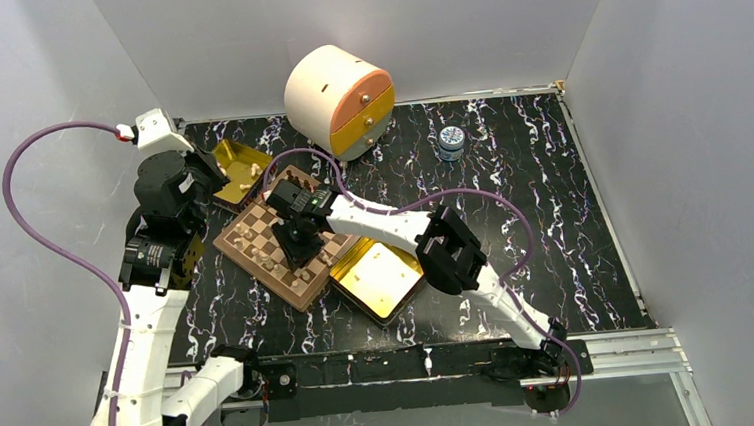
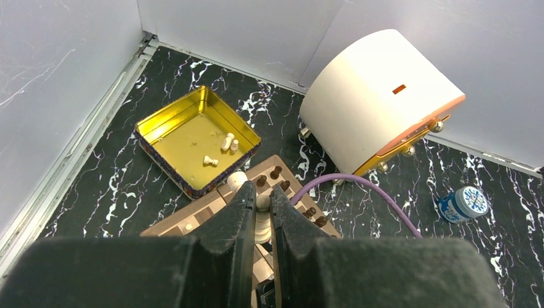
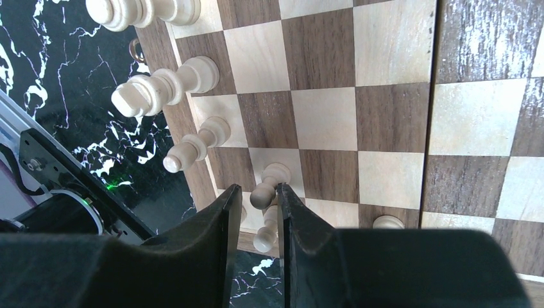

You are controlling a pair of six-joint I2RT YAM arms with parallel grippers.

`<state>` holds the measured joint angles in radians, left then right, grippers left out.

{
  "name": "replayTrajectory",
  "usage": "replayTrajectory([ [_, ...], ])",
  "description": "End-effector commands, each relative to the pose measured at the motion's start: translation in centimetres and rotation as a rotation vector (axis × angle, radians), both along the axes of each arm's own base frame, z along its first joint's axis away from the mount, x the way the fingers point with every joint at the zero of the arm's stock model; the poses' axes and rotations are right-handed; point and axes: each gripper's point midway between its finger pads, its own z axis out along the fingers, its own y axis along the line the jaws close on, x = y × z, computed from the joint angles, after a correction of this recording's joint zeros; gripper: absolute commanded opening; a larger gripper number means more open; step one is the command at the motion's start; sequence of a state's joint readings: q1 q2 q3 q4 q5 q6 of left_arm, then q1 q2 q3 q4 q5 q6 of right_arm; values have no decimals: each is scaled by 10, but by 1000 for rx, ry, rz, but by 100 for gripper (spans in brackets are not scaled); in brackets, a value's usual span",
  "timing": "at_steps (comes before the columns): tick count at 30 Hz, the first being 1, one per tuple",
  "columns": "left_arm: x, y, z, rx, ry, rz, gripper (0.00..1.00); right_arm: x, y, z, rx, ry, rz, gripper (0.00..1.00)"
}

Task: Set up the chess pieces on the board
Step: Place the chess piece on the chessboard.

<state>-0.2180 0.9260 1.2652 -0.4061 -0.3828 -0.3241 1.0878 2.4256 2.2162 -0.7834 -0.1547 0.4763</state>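
Barely parted, right pincer (image 3: 258, 190) around a light pawn (image 3: 271, 181).

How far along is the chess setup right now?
Done: dark brown pieces line the far side of the checkered wooden board; light tan pieces stand along the near edge. In hand: left gripper holds a tan piece; right gripper straddles a tan pawn on its square. Left: three unplaced pieces in the square gold tin.

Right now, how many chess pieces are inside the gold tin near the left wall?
3, all light: a taller piece and a small one side by side near the middle of the tin, a third lying alone nearer its front wall. That wall may hide more.
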Motion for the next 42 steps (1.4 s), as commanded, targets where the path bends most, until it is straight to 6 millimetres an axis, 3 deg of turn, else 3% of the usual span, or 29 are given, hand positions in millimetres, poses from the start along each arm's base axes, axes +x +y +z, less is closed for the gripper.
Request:
replayTrajectory([
  [1,-2,0,11,-4,-27,-8,0,8,9,19,55,-23,-15,38],
  [8,-3,-7,1,-21,-4,-40,0,40,1,76,167,-104,-67,48],
  [13,-3,-12,-3,-29,13,-65,0,50,-11,112,245,-133,-79,50],
  [18,-2,-19,-11,-51,34,-94,0,54,-23,127,295,-150,-89,45],
  [21,-1,-22,-12,-62,39,-105,0,58,-25,121,296,-171,-110,35],
  [25,-2,-23,-9,-67,34,-113,0,62,-22,96,257,-157,-114,25],
  [29,-4,-23,-3,-67,24,-114,0,58,-13,69,234,-129,-76,22],
  [42,-6,-22,9,-64,-3,-115,0,42,6,20,198,-127,-3,18],
])
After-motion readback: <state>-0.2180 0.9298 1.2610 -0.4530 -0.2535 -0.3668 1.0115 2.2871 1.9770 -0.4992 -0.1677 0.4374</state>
